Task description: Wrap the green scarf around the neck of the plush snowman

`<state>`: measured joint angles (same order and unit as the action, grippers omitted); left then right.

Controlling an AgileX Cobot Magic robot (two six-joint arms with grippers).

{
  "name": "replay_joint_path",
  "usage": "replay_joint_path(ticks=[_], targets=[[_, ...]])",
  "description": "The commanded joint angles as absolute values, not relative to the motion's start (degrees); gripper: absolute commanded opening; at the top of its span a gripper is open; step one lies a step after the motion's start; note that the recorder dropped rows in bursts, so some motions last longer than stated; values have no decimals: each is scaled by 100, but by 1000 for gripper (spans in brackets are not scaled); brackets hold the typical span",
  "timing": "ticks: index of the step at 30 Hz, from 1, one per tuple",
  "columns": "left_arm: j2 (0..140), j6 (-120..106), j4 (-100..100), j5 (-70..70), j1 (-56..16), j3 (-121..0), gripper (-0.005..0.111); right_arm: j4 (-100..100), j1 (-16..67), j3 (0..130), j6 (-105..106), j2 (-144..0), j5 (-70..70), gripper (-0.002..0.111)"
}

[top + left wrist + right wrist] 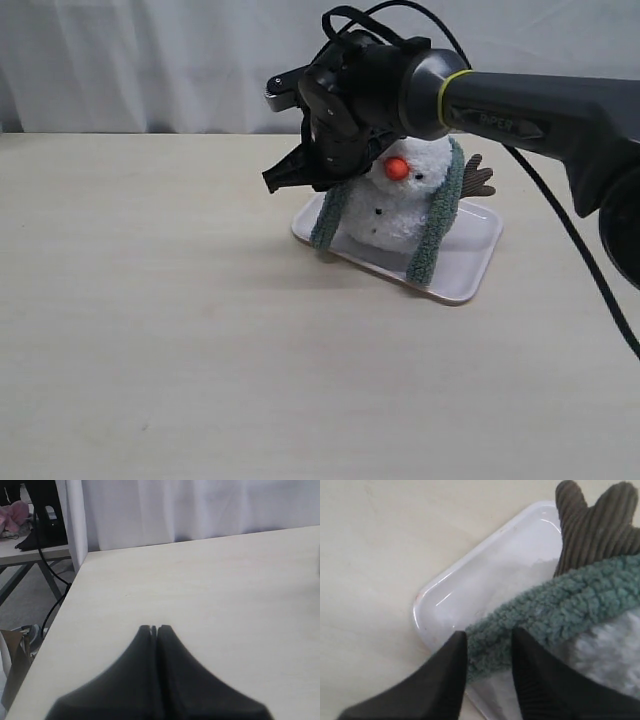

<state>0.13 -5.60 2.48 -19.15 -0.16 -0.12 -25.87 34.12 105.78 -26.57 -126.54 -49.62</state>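
The plush snowman (400,212) stands upright on a white tray (470,272), orange nose (397,168) facing front. The green scarf (436,225) is draped behind its head, with both ends hanging down its front; the neck crease is hidden. My right gripper (285,178) reaches in from the right at the scarf's left strip (328,215). In the right wrist view its fingers (490,635) open at the rounded scarf end (555,610), beside the white body (612,650) and a brown twig arm (592,525). My left gripper (154,627) is shut and holds nothing, over bare table.
The tray's rim (437,597) lies just beyond the right fingertips. The beige table (150,330) runs to a white curtain at the back. In the left wrist view the table's edge (75,587) drops off to floor, cables and a side bench.
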Motion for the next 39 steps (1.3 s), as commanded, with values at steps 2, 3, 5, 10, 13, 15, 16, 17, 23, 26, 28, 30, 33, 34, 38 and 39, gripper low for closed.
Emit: replay_joint_path(ticks=[2, 3, 5, 10, 13, 15, 16, 17, 23, 26, 28, 30, 33, 34, 38, 39], targets=[[0, -546, 238, -1862, -8, 0, 0, -2704, 3408, 10630, -2651, -12408, -4875, 54], [0, -546, 238, -1862, -8, 0, 0, -2755, 3408, 10665, -2652, -12379, -4875, 54], [0, -546, 238, -1862, -8, 0, 0, -2911, 3408, 10756, -2606, -12318, -4875, 54], [0, -546, 238, -1862, -8, 0, 0, -3470, 3326, 11109, -2995, -12253, -5186, 54], [0, -546, 238, -1862, -8, 0, 0, -3303, 3162, 11249, -3039, -12263, -5243, 51], [0, -546, 238, -1862, -8, 0, 0, -2887, 3025, 11270, -2997, -12263, -5230, 45], [0, -546, 238, -1862, -8, 0, 0, -2618, 2949, 11270, -2896, -12263, -5190, 43], [0, -546, 238, -1862, -8, 0, 0, -2353, 2885, 11270, -2737, -12289, -5138, 40], [0, -546, 238, -1852, -8, 0, 0, -1848, 2699, 11349, -2420, -12477, -5041, 37], [0, -546, 238, -1852, -8, 0, 0, -1823, 2699, 11547, -2315, -12651, -5121, 37], [0, -546, 238, -1852, -8, 0, 0, -1683, 2699, 11698, -2174, -12747, -5223, 37], [0, -546, 238, -1852, -8, 0, 0, -1423, 2699, 11791, -1953, -12835, -5301, 37], [0, -546, 238, -1852, -8, 0, 0, -1074, 2699, 11791, -1753, -12872, -5332, 37], [0, -546, 238, -1852, -8, 0, 0, -1031, 2699, 11791, -1733, -12875, -5359, 37], [0, -546, 238, -1852, -8, 0, 0, -1031, 2666, 11791, -1723, -12934, -5653, 37], [0, -546, 238, -1852, -8, 0, 0, -1031, 2666, 11791, -1723, -12943, -5735, 37]])
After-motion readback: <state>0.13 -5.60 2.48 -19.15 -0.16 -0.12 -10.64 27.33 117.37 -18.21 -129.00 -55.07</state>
